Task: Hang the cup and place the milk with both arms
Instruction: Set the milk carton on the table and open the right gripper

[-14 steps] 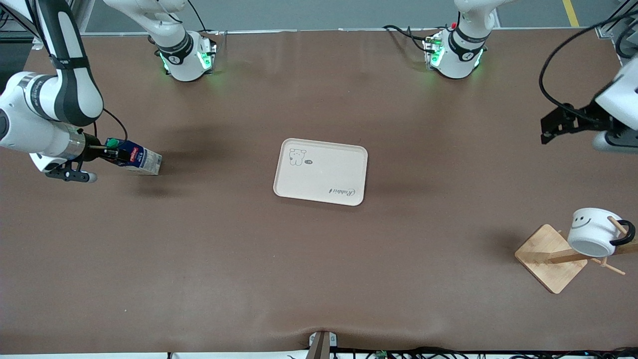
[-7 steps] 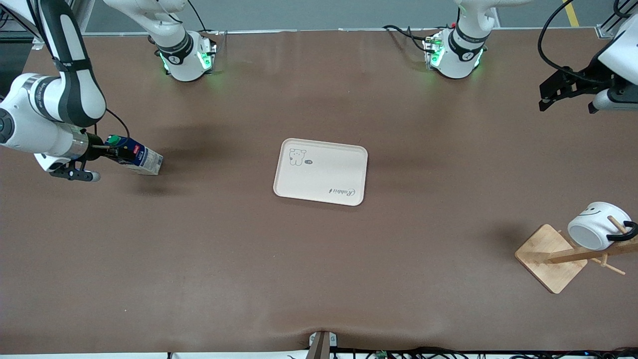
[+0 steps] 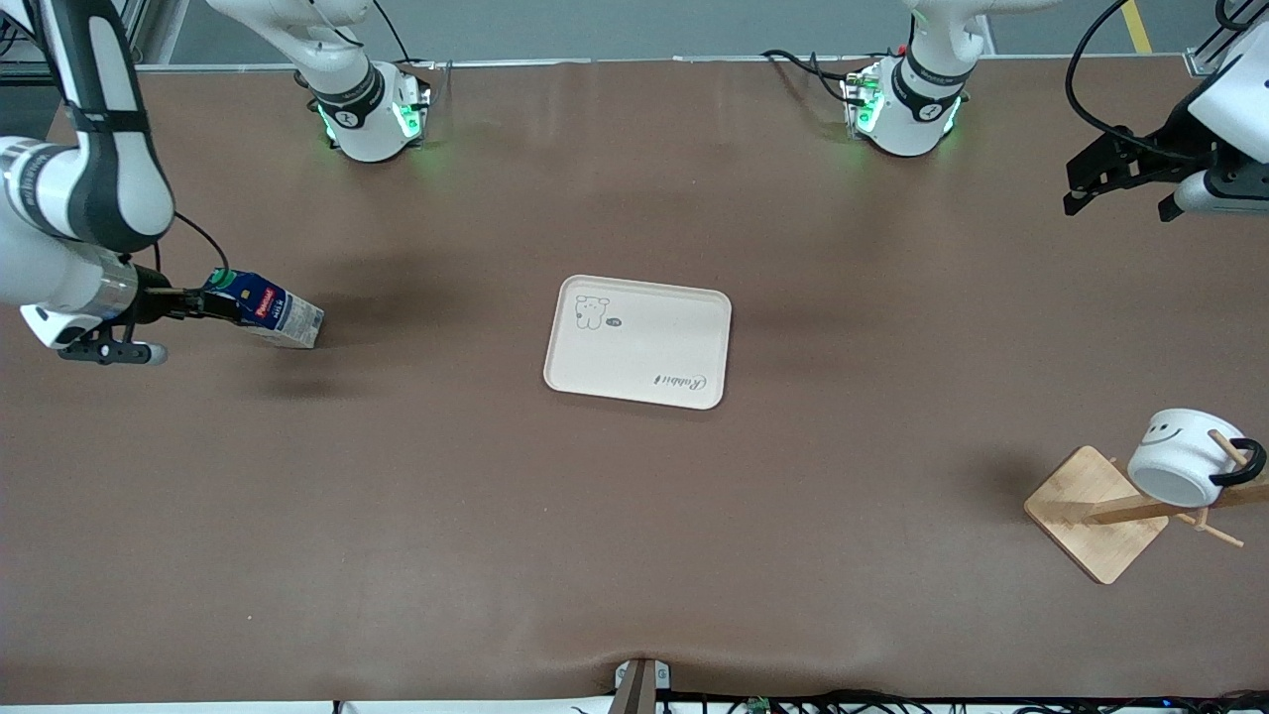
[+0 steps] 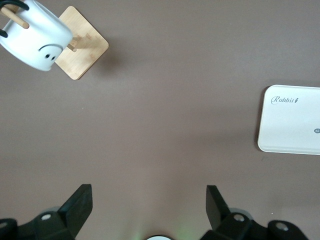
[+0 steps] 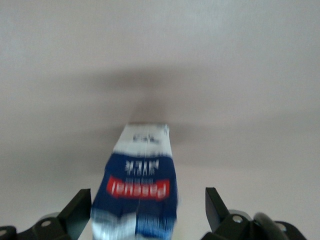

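Milk (image 3: 270, 312) stands on the table (image 3: 634, 516) near the right arm's end, upright, green cap toward the right gripper (image 3: 203, 302). Right gripper sits spread wide at the carton's top; fingers (image 5: 75, 217) flank it with visible gaps, not clamped. Cup (image 3: 1182, 458) hangs by its black handle on a peg of the wooden rack (image 3: 1100, 511) at the left arm's end, smiley face up. Left gripper (image 3: 1076, 193) is in the air over bare table, fingers (image 4: 77, 205) wide, holding nothing. Cream tray (image 3: 639, 342) lies mid-table.
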{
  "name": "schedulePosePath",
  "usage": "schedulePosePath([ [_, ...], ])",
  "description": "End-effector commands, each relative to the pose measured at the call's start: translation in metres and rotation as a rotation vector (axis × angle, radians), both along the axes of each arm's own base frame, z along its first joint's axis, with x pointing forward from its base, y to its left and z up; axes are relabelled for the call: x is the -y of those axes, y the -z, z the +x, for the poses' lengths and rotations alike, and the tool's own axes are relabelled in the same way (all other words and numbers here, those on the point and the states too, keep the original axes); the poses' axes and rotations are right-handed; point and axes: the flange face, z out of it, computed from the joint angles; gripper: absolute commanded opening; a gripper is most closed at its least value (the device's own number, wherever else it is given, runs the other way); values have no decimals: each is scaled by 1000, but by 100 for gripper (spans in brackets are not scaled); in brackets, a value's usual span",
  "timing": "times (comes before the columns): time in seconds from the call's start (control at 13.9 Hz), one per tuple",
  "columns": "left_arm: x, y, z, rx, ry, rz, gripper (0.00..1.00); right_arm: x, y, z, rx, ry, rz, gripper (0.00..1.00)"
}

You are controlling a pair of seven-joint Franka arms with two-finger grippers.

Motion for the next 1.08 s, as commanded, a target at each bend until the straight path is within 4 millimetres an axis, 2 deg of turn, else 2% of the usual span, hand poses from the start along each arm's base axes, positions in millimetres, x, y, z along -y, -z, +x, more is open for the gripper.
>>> schedulePosePath([
  [0.0,1,-4,-4,12,-10,-4,100,-4,-10,0,-80,-16,12,100],
  [0.07,0,-3,-3,12,-12,-4,100,-2,-15,3,-74,-15,11,100],
  [0.22,0,-1,-1,8,-12,-4,100,-2,-39,13,-60,-22,8,100],
  [0.36,-3,-1,-1,8,-16,-2,100,-7,-80,23,-84,-43,14,100],
  [0.5,-6,-4,-2,20,-1,66,100,-16,-114,43,-89,-69,12,100],
  [0.65,-6,-6,-4,25,-1,62,100,-8,-125,57,-92,-91,37,100],
  [0.94,-9,-2,-1,33,-9,17,100,-6,-173,80,-38,-120,16,100],
  [1.01,-12,-3,0,38,-17,6,100,-5,-190,85,9,-121,2,100],
])
